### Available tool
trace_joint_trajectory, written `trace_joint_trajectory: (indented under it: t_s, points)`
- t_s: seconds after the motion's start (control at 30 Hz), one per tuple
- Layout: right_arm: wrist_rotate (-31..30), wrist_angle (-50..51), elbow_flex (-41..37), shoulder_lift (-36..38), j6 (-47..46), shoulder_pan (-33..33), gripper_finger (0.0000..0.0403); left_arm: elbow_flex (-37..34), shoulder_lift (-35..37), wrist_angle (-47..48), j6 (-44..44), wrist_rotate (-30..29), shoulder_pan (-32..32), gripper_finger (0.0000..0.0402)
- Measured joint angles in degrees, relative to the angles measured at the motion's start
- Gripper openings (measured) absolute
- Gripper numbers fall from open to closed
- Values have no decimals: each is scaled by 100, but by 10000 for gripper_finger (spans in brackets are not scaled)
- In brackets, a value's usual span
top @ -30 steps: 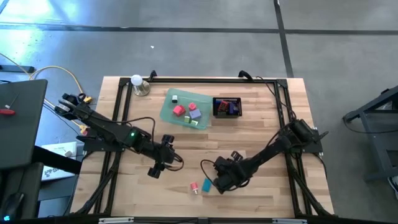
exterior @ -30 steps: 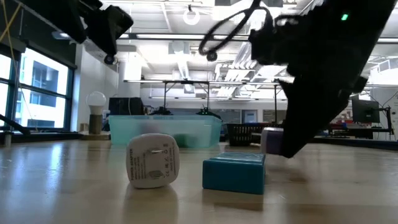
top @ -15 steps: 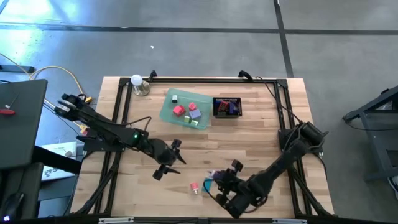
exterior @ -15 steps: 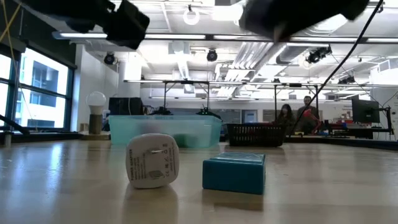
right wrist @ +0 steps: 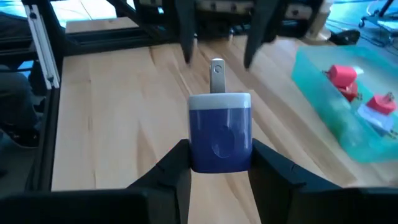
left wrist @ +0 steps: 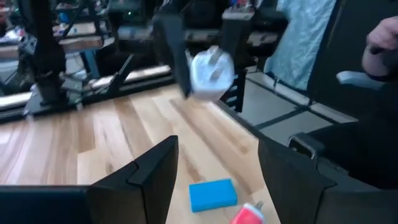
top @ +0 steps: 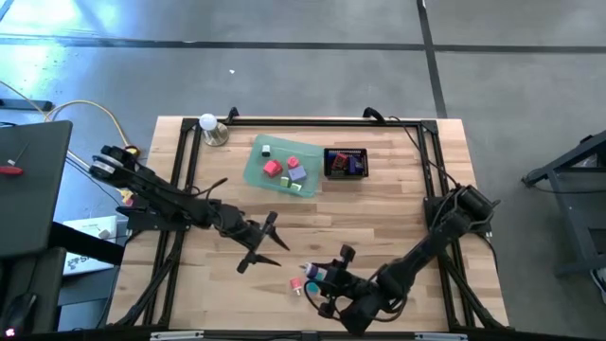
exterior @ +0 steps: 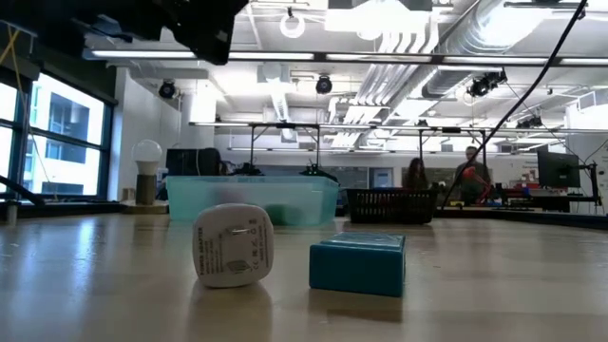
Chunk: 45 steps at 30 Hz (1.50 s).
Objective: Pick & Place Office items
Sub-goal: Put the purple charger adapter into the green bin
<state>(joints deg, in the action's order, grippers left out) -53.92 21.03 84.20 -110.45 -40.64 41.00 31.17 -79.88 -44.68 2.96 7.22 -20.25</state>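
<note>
My right gripper (top: pixel 323 280) is near the table's near edge, shut on a purple-blue charger plug (right wrist: pixel 221 130) with a white face and a metal prong. The left wrist view shows that plug (left wrist: pixel 210 68) up in the air. My left gripper (top: pixel 265 243) hovers open a little to the left and farther back, its fingers pointing at the plug. Under and beside the right gripper, a teal block (exterior: pixel 358 263) lies flat on the table and a white-and-red plug (exterior: pixel 233 245) stands on its edge. Red, purple and green pieces lie in the green tray (top: pixel 254 161). My right gripper pinches the charger plug by the two flat sides of its purple body (right wrist: pixel 198 158), one finger (right wrist: pixel 171 171) on each side. The prong end points forward, away from the wrist. The plug is lifted clear of the table and stays out of the low view.
The black mesh basket (top: pixel 346 163) with dark and red pieces stands right of the tray at the far side. A small bulb lamp (top: pixel 208 126) stands at the far left corner. A black frame runs around the table edge. People are in the room behind.
My right gripper has risen from the table with the purple plug and drifted toward the near edge and left, leaving the low view. My left gripper has moved right, toward the right gripper, and turned. The teal block and the white-and-red plug have stayed put.
</note>
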Motion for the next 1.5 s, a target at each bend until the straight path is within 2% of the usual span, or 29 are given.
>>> trace_joint_trajectory:
  t_s: [0.07, 0.17, 0.3, 0.4, 0.57, 0.83, 0.93, 1.23, 1.5]
  points:
    - [13, -156, 0, 0, 183, -28, 115, -3, -56, -29, -31, -103, 0, 213]
    - [8, -272, 0, 0, 376, -84, 115, -1, -100, -115, -141, -556, 0, 213]
    - [29, -329, 0, 0, 491, -140, 115, -1, -102, -101, -707, -1089, 7, 213]
    - [38, -331, 0, 0, 493, -166, 115, -1, -102, -127, -746, -1034, 66, 213]
    - [62, -331, 0, 0, 513, -171, 115, -1, -102, -219, -511, -537, 70, 220]
    - [73, -599, 0, -2, 864, -211, 115, 1, -102, -222, -442, -584, 70, 293]
    - [80, -908, 0, -2, 1198, -257, 115, 1, -102, -306, -428, -584, 70, 308]
    - [141, -1394, 0, -2, 1845, -501, 115, 1, -102, -539, -523, -584, 56, 312]
    - [143, -1441, 0, -2, 1853, -794, 115, 3, -102, -626, 162, -596, -90, 312]
